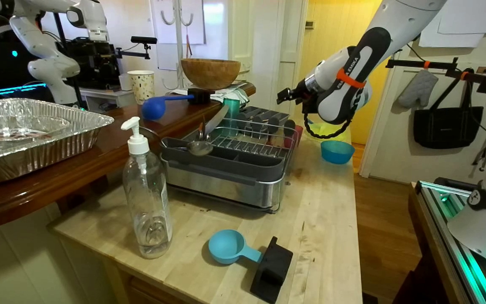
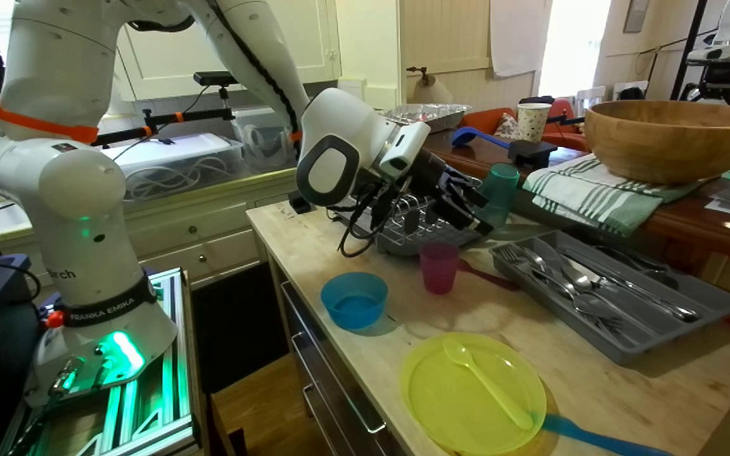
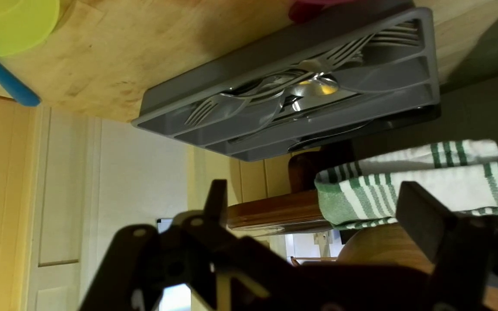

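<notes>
Wrist view: the gripper [image 3: 314, 201] stands with its fingers spread and nothing between them. The cutlery tray [image 3: 231, 69] rests on the table [image 3: 115, 56], apart from the fingertips. Caution: forks and spoons [image 3: 314, 86] lie crossed over the tray's dividers; pinching one piece could drag its neighbours out.

In an exterior view, the green cup [image 2: 501, 190] appears past the far end of the cutlery tray, close to the gripper; contact cannot be judged. A sideways swing could topple this cup.

In an exterior view, the cable loop [image 1: 323, 136] hangs below the arm [image 1: 344, 90]; lowering the loop could snag it on the dish rack [image 1: 234, 190], near the cutlery tray. Pose: the arm slopes down to a bent wrist [image 1: 317, 82], the gripper above tray level at a slight downward slant.
</notes>
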`<control>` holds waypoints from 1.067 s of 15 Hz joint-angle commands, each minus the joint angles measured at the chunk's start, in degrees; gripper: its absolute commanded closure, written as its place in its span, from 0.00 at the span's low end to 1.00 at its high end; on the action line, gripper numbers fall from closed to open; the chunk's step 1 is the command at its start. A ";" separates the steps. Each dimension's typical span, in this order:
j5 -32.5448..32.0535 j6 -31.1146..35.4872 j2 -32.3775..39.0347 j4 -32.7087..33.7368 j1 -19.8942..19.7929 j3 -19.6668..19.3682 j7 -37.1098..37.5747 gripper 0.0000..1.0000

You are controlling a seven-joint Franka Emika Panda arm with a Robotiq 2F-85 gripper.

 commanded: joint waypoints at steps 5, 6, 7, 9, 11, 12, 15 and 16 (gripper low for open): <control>3.48 -11.57 -1.54 2.26 -0.67 -1.46 3.02 0.00; 3.38 -14.24 -2.23 2.72 -1.09 -1.61 3.53 0.00; 4.08 -16.52 -2.10 3.50 -1.19 -2.01 4.50 0.00; 4.40 -20.35 -2.55 4.69 -1.99 -2.20 5.96 0.00; 4.27 -23.17 -3.07 5.77 -2.39 -2.65 6.77 0.00; 3.61 -24.62 -3.55 5.99 -3.10 -2.25 6.65 0.00; 2.52 -28.52 -5.22 6.61 -5.28 -0.80 5.40 0.00; 2.33 -30.02 -6.09 6.75 -6.32 0.02 4.84 0.00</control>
